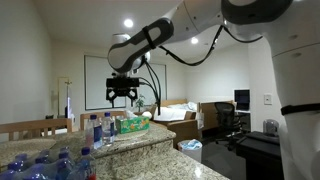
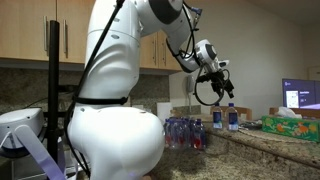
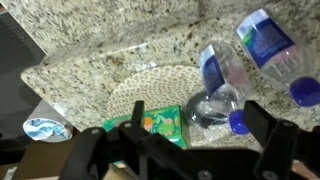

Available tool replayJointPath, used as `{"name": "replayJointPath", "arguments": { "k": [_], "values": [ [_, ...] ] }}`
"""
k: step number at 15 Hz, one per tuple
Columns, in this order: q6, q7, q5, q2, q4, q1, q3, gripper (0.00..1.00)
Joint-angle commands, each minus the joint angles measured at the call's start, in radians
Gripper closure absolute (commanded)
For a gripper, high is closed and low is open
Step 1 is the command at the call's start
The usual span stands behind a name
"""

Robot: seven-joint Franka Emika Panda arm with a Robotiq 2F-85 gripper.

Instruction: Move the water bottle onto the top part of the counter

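Observation:
Two slim clear water bottles with blue labels and blue caps stand on the raised granite ledge (image 3: 90, 40). In the wrist view one bottle (image 3: 218, 75) is just inside my right finger and the other bottle (image 3: 268, 45) is further right. They also show in both exterior views (image 1: 108, 128) (image 2: 217, 118). My gripper (image 3: 170, 140) is open and empty. It hangs above the ledge over the bottles in both exterior views (image 1: 122, 92) (image 2: 218, 85).
A green tissue box lies on the ledge between my fingers, also in an exterior view (image 1: 133, 124). Several more bottles crowd the lower counter (image 2: 185, 132) (image 1: 45, 162). A round woven mat (image 3: 145, 85) lies on the granite. The green box (image 2: 290, 122) sits at the ledge's end.

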Motion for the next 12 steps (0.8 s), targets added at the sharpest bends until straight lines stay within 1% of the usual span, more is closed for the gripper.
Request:
{"name": "replayJointPath", "arguments": {
  "k": [1,3,5,6,8,10,12],
  "values": [
    [-0.015,-0.063,0.082,-0.169,-0.252,-0.064,0.039,0.00],
    [-0.014,-0.132,0.121,-0.234,-0.371,-0.091,0.042,0.00],
    [-0.010,-0.233,0.164,-0.304,-0.493,-0.120,0.032,0.00],
    [-0.018,-0.140,0.120,-0.199,-0.356,-0.124,0.065,0.00],
    [-0.018,-0.193,0.142,-0.254,-0.445,-0.149,0.064,0.00],
    [-0.018,-0.201,0.146,-0.279,-0.470,-0.153,0.065,0.00],
    [-0.018,-0.201,0.146,-0.283,-0.470,-0.153,0.068,0.00]
  ]
}}
